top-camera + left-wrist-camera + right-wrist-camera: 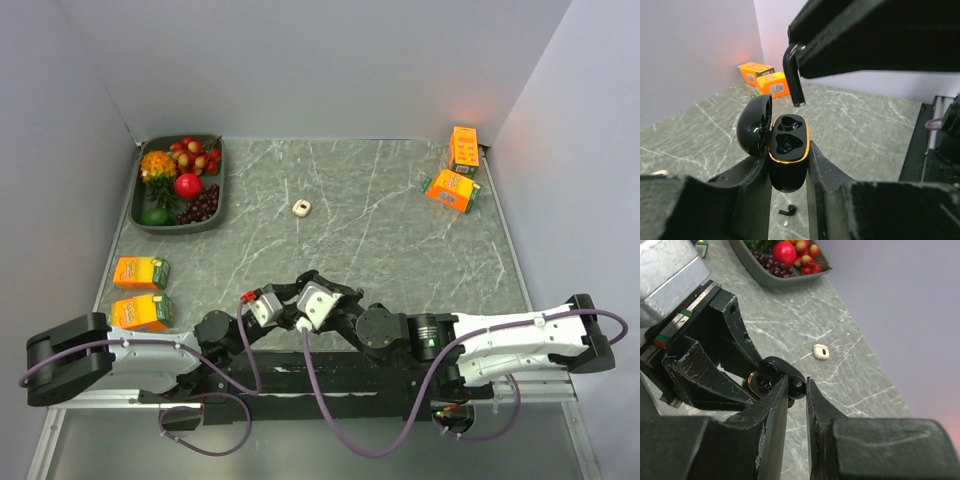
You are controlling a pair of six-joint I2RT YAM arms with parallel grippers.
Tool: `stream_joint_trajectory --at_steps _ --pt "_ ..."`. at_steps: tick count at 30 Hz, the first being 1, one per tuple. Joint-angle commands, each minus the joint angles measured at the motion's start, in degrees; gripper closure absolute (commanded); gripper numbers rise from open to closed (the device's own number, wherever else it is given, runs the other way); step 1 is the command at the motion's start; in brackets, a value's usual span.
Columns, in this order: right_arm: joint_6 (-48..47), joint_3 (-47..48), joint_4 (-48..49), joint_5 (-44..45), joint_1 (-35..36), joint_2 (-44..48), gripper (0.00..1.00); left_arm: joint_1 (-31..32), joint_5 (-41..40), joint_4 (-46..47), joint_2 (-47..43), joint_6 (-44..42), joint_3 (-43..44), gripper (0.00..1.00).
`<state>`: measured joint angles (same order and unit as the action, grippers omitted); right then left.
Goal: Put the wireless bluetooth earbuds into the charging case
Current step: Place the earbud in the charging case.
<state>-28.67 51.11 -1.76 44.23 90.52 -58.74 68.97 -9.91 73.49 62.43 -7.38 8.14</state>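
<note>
My left gripper (787, 161) is shut on the charging case (789, 145), a glossy black shell with an orange rim. Its lid (754, 127) is swung open to the left, and the two sockets show dark. Just above the case hangs one earbud (794, 75), stem down. My right gripper (797, 382) is shut on that earbud (800, 385), right in front of the case (757, 382). A second earbud (786, 211) lies on the table below the case. In the top view both grippers meet near the table's front middle.
A grey tray (176, 228) of fruit sits at the back left. Two orange cartons (140, 272) (142, 312) lie at the near left and two more (463, 148) (451, 190) at the back right. A small beige case (301, 207) lies mid-table. Walls enclose three sides.
</note>
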Motion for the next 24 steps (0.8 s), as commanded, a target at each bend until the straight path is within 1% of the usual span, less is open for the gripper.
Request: stream_joint_trajectory --at_steps 1,6,16,22,23,24 --pt "-3.94 -1.72 8.34 3.58 0.71 -0.50 1.00 -0.15 -0.28 1.65 -0.47 4.56 2.49 0.99" --pt "-5.52 -2.77 11.69 4.11 0.80 -0.67 1.00 -0.24 0.42 0.51 -0.38 5.71 3.02 0.99" --pt "-5.44 -3.65 13.01 3.85 0.80 -1.73 1.00 -0.24 1.12 0.25 -1.53 6.23 3.28 0.99" --pt "-4.56 -4.27 13.19 3.67 1.15 -1.73 1.00 -0.24 -0.19 -0.89 -1.88 6.94 4.42 0.99" --pt "-4.56 -4.44 13.36 3.67 1.15 -1.64 1.00 -0.15 -0.28 -1.85 -1.88 9.29 4.69 0.99" --pt "-4.64 -4.62 13.54 3.67 1.24 -1.64 1.00 -0.24 -0.02 -2.30 -1.96 9.57 4.95 0.99"
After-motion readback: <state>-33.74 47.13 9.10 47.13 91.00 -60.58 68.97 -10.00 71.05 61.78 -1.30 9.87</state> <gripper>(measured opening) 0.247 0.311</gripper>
